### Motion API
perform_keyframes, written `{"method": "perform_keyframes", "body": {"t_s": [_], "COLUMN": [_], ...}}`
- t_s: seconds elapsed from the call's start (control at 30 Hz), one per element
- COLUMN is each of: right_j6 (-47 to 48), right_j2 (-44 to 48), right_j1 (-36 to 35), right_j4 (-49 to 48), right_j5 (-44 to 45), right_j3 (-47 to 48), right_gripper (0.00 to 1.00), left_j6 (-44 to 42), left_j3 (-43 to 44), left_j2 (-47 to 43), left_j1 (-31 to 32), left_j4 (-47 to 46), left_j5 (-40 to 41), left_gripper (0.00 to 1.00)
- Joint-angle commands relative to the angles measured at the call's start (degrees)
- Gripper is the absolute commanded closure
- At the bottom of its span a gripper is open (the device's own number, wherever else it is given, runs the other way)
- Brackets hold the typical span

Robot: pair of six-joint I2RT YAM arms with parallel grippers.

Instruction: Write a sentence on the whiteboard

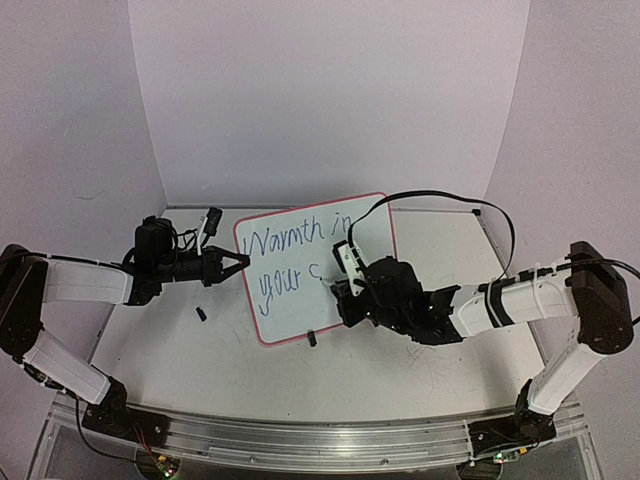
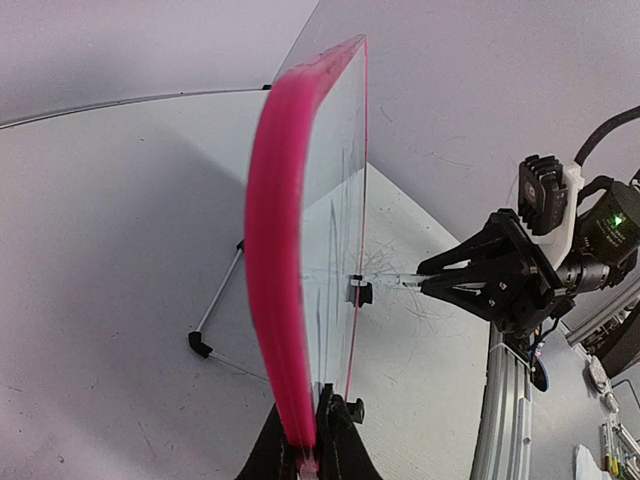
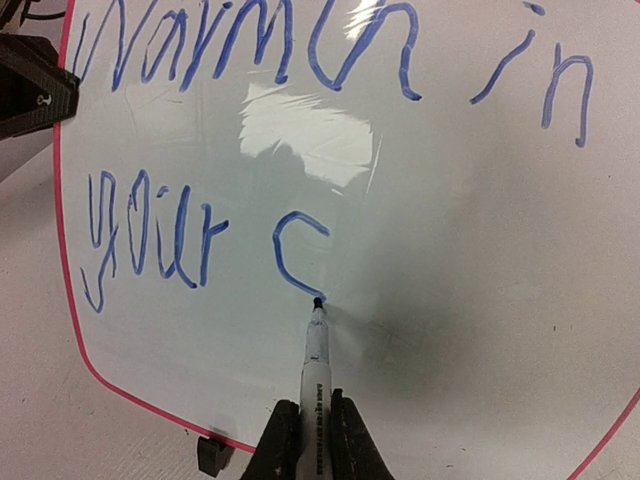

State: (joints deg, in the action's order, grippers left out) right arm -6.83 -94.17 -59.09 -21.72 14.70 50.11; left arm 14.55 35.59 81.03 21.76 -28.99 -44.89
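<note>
Pale walls (image 1: 330,90) curve round the big scratched white table (image 1: 180,350). Mid-frame stands the whiteboard (image 1: 290,312), the sentence (image 1: 290,242) reading "Warmth in your c". The left gripper (image 2: 312,430) pinches its pink edge; the right gripper (image 3: 312,425) squeezes a marker (image 3: 315,360), tip touching
</note>
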Motion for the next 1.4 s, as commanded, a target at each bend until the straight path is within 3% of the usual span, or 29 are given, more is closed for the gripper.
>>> {"method": "perform_keyframes", "body": {"t_s": [0.0,0.43,0.77,1.13,1.37], "right_j6": [-0.92,-0.99,-1.03,1.12,1.12], "right_j2": [-0.97,-3.56,7.09,2.81,2.15], "right_j1": [-0.2,-0.79,0.88,2.09,2.28], "right_j4": [0.78,-1.69,-2.48,-3.26,-4.04], "right_j5": [-1.38,-0.96,-1.15,-4.56,-1.33], "right_j3": [-0.2,3.83,-3.39,-0.42,-0.48], "right_gripper": [1.0,1.0,1.0,1.0,1.0], "left_j6": [-4.35,-4.35,-4.6,-4.45,-4.53], "left_j3": [1.32,1.15,1.13,1.32,1.45], "left_j2": [-0.09,-0.43,-0.55,-0.52,0.12], "left_j1": [-0.14,-0.14,-0.14,-0.14,-0.13], "left_j4": [1.39,1.5,1.54,1.6,1.57], "left_j5": [3.5,3.7,3.82,3.68,3.32], "left_gripper": [1.0,1.0,1.0,1.0,1.0]}}
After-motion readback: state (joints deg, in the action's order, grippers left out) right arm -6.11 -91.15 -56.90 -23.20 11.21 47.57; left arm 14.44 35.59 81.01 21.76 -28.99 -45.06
